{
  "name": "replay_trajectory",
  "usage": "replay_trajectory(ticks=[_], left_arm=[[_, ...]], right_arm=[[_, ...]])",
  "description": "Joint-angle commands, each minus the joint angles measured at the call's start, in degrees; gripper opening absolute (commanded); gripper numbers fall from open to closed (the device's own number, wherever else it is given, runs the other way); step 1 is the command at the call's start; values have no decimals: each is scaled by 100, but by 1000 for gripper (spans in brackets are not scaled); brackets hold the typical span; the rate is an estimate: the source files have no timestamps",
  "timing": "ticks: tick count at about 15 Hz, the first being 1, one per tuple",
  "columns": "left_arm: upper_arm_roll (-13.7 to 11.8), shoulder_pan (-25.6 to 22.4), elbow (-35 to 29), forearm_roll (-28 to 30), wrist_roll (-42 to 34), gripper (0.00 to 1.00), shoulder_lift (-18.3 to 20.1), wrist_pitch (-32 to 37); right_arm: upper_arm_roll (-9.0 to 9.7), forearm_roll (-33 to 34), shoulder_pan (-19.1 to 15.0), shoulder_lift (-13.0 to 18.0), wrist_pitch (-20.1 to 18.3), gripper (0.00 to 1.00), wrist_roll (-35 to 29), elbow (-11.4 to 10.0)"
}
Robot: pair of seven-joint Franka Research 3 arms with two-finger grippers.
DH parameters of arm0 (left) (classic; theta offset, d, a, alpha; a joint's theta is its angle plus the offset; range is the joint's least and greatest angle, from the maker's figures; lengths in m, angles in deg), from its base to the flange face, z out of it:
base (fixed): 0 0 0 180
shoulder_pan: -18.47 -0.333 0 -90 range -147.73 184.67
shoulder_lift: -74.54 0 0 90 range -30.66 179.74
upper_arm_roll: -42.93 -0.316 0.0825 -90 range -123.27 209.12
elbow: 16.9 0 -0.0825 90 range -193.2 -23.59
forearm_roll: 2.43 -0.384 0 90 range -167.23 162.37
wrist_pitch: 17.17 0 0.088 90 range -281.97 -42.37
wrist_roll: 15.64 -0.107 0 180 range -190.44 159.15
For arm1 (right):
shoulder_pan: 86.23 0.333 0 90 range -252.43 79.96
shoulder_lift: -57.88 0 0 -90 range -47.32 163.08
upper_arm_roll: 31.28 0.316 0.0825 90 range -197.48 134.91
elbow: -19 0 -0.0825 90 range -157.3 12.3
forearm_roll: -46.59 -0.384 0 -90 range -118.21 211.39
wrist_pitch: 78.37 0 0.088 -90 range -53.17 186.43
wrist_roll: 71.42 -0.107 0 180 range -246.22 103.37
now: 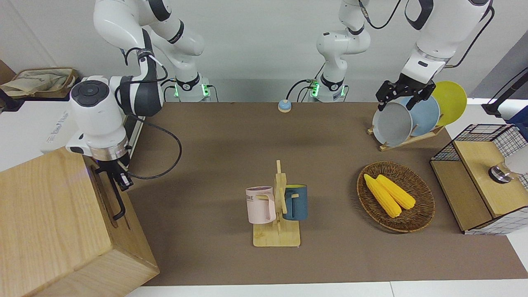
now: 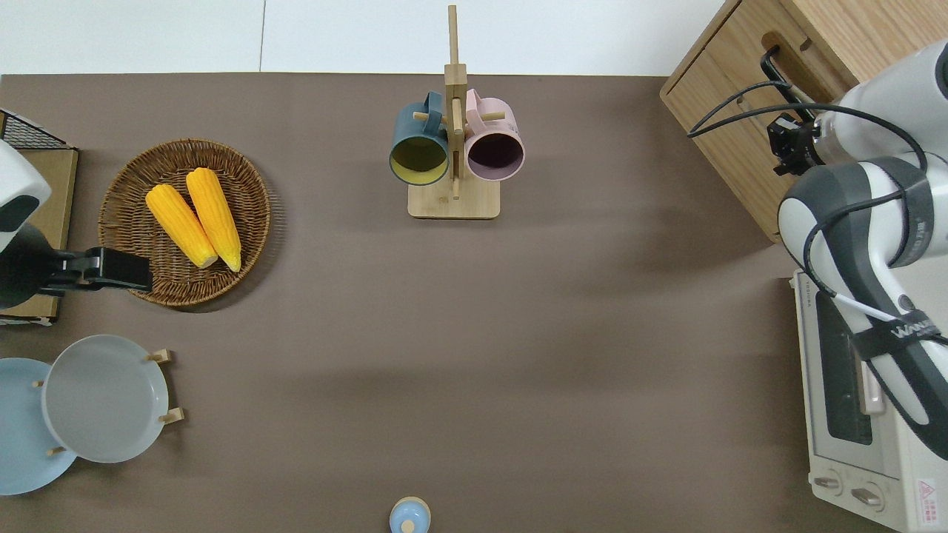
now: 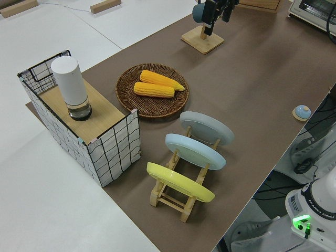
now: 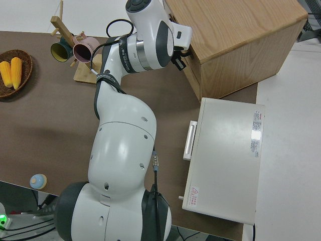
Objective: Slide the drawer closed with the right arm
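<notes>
I have the right gripper (image 1: 117, 175) at the black bar handle (image 1: 117, 198) of the drawer (image 2: 748, 111), touching it near the end closer to the robots; its fingers are closed. The drawer sits in the light-wood cabinet (image 1: 49, 231) at the right arm's end of the table, its front close to flush. The left arm is parked

Two corn cobs (image 2: 192, 216) lie in a wicker basket (image 2: 122, 189); mugs (image 2: 420, 148) hang on a wooden stand (image 2: 454, 203) mid-table.
</notes>
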Motion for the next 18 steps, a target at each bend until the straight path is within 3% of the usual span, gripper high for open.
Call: replay_trajectory(ticks=[1, 5, 9, 11, 14, 17, 18], left_arm=[[-20, 27, 4, -73, -28, 995, 51, 35], [-20, 27, 4, -73, -36, 995, 51, 27], [-12, 27, 4, -73, -28, 998, 51, 27], [-12, 27, 4, -73, -36, 995, 42, 27], [-12, 27, 4, -73, -28, 998, 51, 27], [-20, 36, 4, -73, -36, 995, 42, 27], [-20, 27, 4, -73, -36, 995, 42, 27]], right_arm=[[-92, 399, -319, -191, 391, 0, 391, 239], [-22, 337, -205, -42, 84, 0, 408, 213], [206, 197, -38, 275, -101, 0, 566, 72], [215, 48, 76, 371, -154, 62, 663, 19], [215, -276, 181, 661, -180, 371, 1284, -191], [198, -454, 348, 942, -180, 877, 2111, -420], [198, -463, 401, 1030, -189, 980, 2331, -490]])
